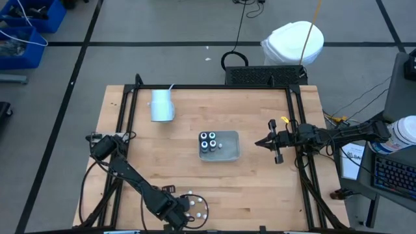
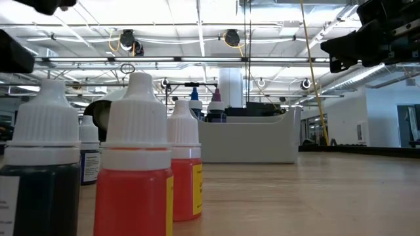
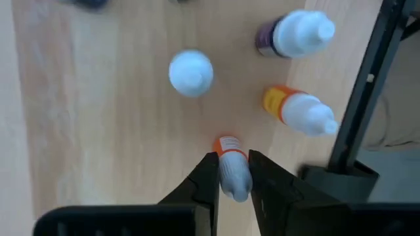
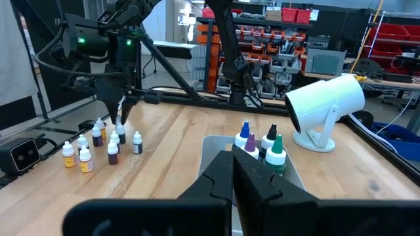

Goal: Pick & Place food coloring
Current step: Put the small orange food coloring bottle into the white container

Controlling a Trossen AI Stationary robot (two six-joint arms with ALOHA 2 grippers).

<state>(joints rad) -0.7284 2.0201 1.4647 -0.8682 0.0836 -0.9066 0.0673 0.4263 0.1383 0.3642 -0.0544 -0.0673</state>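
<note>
Pinched between your left gripper (image 3: 233,172) jaws is the white cap of one small orange bottle (image 3: 231,164), among the cluster of small bottles (image 4: 98,145) standing on the wood at the near edge of the table (image 1: 260,188), left of centre. You see three loose neighbours just beside it from the wrist: one orange-bodied (image 3: 298,111), one dark-bodied (image 3: 292,34), one seen cap-on (image 3: 191,73). Four larger bottles (image 1: 208,141) stand upright in the left end of the grey tray (image 1: 231,153) at the table's middle. Farther left, a white lamp stands on its round base. Your right gripper (image 1: 260,143) hangs to the right of the tray, jaws pressed together and holding nothing.
</note>
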